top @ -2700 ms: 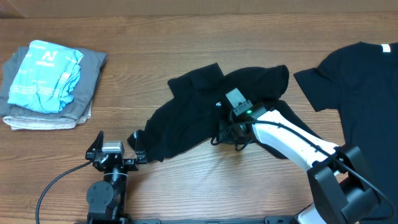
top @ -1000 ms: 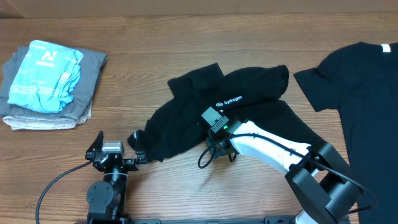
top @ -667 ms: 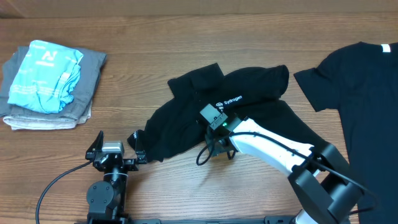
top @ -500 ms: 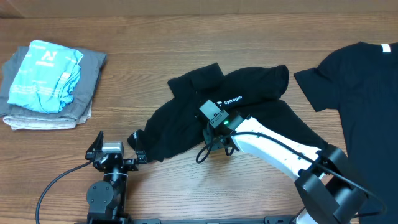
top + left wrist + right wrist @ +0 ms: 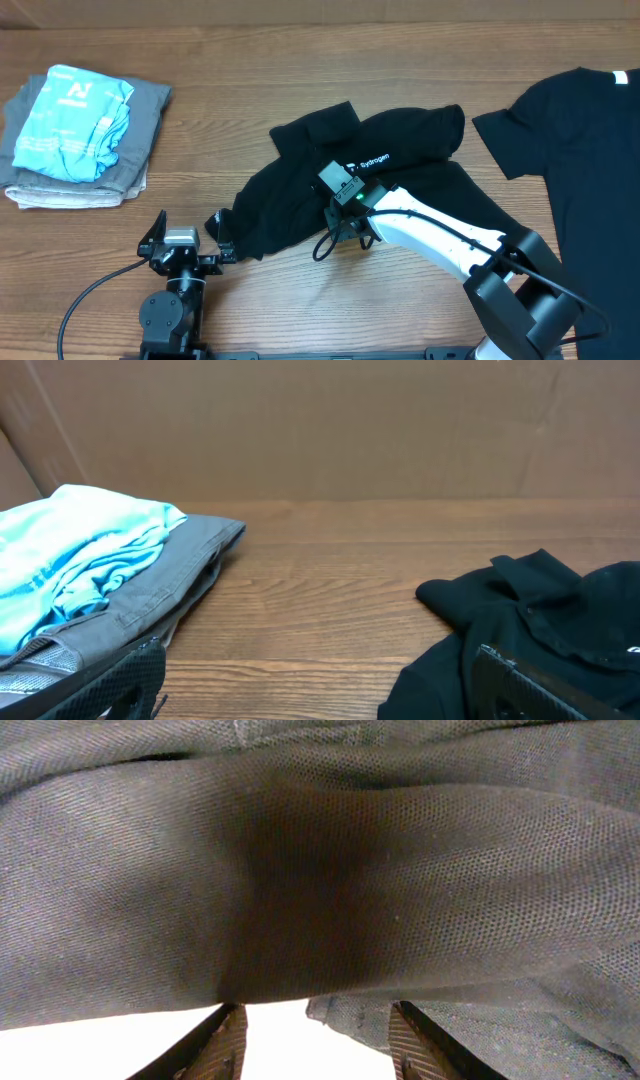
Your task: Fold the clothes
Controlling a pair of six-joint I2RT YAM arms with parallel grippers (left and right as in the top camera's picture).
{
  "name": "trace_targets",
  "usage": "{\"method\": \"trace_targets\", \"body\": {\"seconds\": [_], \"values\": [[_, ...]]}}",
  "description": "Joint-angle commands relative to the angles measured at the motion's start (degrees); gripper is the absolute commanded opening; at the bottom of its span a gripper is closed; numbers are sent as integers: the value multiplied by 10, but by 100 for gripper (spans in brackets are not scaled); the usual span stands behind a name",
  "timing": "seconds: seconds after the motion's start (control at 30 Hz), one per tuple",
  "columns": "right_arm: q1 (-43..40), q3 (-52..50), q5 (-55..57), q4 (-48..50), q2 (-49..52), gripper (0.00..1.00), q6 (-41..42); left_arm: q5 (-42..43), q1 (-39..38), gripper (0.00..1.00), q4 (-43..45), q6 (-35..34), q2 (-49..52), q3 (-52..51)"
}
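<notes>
A crumpled black T-shirt [image 5: 290, 185] with a small white logo print [image 5: 372, 162] lies mid-table. My right gripper [image 5: 338, 190] is pressed down onto its middle. In the right wrist view the black fabric [image 5: 320, 870] fills most of the frame and lies just beyond the tips of both fingers [image 5: 225, 1042], which stand apart. My left gripper [image 5: 185, 240] is open and empty near the front edge, just left of the shirt's lower corner. A second black T-shirt [image 5: 590, 140] with a white neck label [image 5: 620, 78] lies spread flat at the right.
A folded light blue garment [image 5: 70, 110] sits on a folded grey one [image 5: 150, 115] at the far left. Both show in the left wrist view, the blue garment [image 5: 80, 550] and the grey one [image 5: 185, 565], with the black shirt [image 5: 560, 620] at right. A brown wall [image 5: 320, 420] backs the wooden table [image 5: 250, 80].
My right gripper has moved left and a little toward the front across the crumpled shirt, uncovering the white logo print. The shirt's outline and my left arm have not moved.
</notes>
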Motion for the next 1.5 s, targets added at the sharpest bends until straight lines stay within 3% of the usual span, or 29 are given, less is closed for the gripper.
{"method": "trace_targets", "body": {"seconds": [0.0,0.17,0.27,0.47,1.23,1.47], "values": [[-1,0,6,-1,1,50,16,1,-5,100,1,-9,-6,-2],[-2,0,6,-6,1,49,18,1,-5,100,1,-9,-6,-2],[-2,0,6,-5,1,39,18,1,-5,100,1,-9,-6,-2],[-13,-1,6,-8,1,45,18,1,-5,100,1,-9,-6,-2],[-18,-41,4,32,2,46,17,1,-5,100,1,-9,-6,-2],[-18,-41,3,45,7,57,17,1,-5,100,1,-9,-6,-2]]}}
